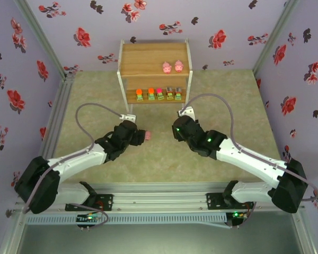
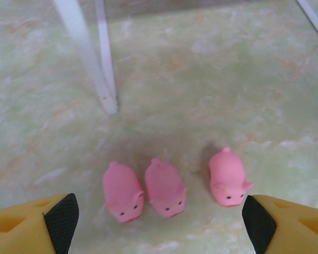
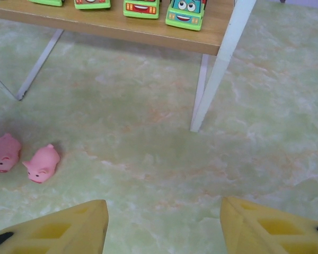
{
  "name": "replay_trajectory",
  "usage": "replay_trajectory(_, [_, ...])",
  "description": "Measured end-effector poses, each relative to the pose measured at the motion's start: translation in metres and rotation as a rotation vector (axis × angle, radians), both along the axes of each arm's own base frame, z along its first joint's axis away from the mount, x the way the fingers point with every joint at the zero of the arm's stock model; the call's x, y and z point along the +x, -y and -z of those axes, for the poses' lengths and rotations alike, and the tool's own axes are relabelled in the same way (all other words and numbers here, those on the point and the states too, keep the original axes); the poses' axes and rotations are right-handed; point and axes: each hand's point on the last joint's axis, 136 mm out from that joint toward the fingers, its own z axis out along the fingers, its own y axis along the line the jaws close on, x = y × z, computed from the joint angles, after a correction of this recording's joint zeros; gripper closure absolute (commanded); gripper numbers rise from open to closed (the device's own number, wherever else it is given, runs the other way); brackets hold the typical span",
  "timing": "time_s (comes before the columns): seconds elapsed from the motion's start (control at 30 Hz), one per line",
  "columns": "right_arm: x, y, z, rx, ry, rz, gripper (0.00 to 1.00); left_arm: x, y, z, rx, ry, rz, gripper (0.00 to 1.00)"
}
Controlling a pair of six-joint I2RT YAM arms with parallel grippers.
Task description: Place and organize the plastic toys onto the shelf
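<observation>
1. The left gripper (image 2: 160, 225), with yellow fingers (image 2: 21, 227) tipped by black pads (image 2: 61, 219), is spread wide and grips nothing.
2. Just ahead of it, three small rounded pink plastic pigs (image 2: 165, 188) lie on the pale green marbled mat (image 2: 212, 84), snouts toward the wrist camera. Two sit side by side, almost touching. The third lies a little apart, just beside one black pad.
3. The right gripper (image 3: 164, 227) is only partly open and empty, above bare mat.
4. Beyond stands the two-tier light-brown wooden shelf (image 1: 148, 55) on thin white metal legs (image 3: 222, 63).
5. Its lower board carries five blocky green-based toys (image 1: 159, 94) in a row.
6. Its upper board holds two more pink pigs (image 1: 167, 66), side by side toward the right end.
7. Behind is the lilac wall with red flowers (image 1: 217, 37).
</observation>
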Motion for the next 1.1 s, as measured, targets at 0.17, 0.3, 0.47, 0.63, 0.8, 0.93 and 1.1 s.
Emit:
replay_trajectory(0.17, [0.006, -0.009, 0.011, 0.029, 0.009, -0.017, 0.45, -0.009, -0.017, -0.01, 0.003, 0.015, -0.049, 0.13])
replay_trajectory(0.3, [0.011, -0.015, 0.033, 0.036, -0.003, -0.046, 0.35, -0.013, -0.028, -0.008, 0.039, 0.003, -0.076, 0.13])
replay_trajectory(0.47, [0.019, -0.018, 0.053, 0.043, -0.007, -0.063, 0.35, -0.018, -0.039, -0.001, 0.08, -0.024, -0.106, 0.14])
replay_trajectory(0.63, [0.019, -0.019, 0.066, 0.074, 0.014, -0.074, 0.35, -0.02, -0.047, 0.005, 0.102, -0.041, -0.146, 0.16])
replay_trajectory(0.8, [0.019, -0.019, 0.084, 0.05, -0.004, -0.075, 0.34, -0.019, -0.051, 0.016, 0.121, -0.064, -0.186, 0.17])
replay_trajectory(0.93, [0.021, -0.023, 0.084, 0.07, -0.001, -0.081, 0.34, -0.018, -0.051, 0.027, 0.135, -0.089, -0.208, 0.17])
replay_trajectory(1.1, [0.021, -0.026, 0.087, 0.074, -0.012, -0.089, 0.34, -0.016, -0.05, 0.036, 0.143, -0.113, -0.226, 0.19])
